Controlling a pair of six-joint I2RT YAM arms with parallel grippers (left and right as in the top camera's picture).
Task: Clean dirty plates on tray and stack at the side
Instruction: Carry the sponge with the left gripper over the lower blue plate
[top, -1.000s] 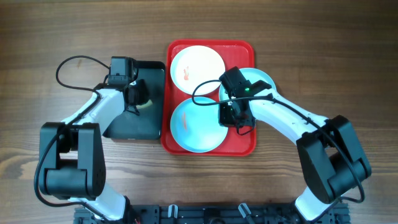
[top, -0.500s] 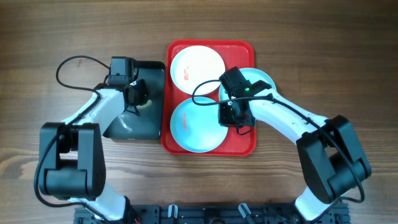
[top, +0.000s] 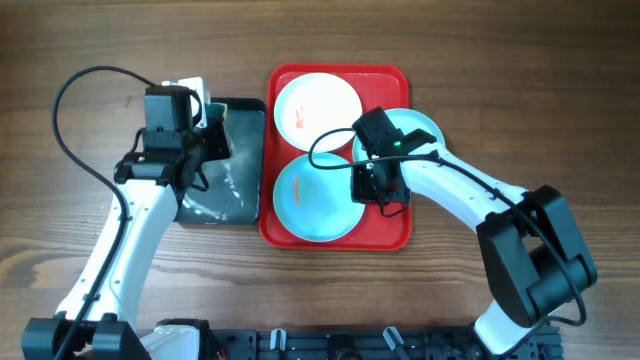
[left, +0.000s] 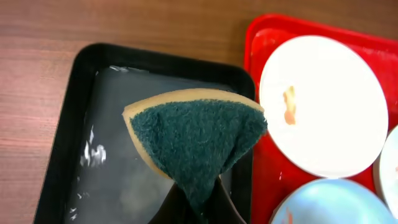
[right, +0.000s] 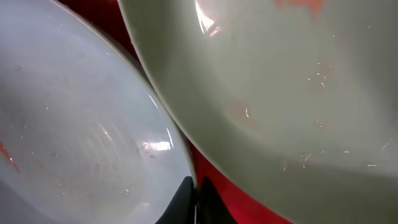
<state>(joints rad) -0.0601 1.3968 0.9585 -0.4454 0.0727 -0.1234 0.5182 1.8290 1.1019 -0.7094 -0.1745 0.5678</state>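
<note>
The left gripper (left: 195, 205) was clamped on a green-faced sponge (left: 196, 140), which hung over the wet black tray (left: 68, 124). All three plates lay on the red tray (top: 340, 72). The white plate (top: 318, 108), smeared orange, was at the far end. The right gripper (right: 194, 193) sat with its fingers together where the near blue plate (top: 315, 198) met the right blue plate (top: 422, 125). I couldn't tell whether it pinched a rim.
</note>
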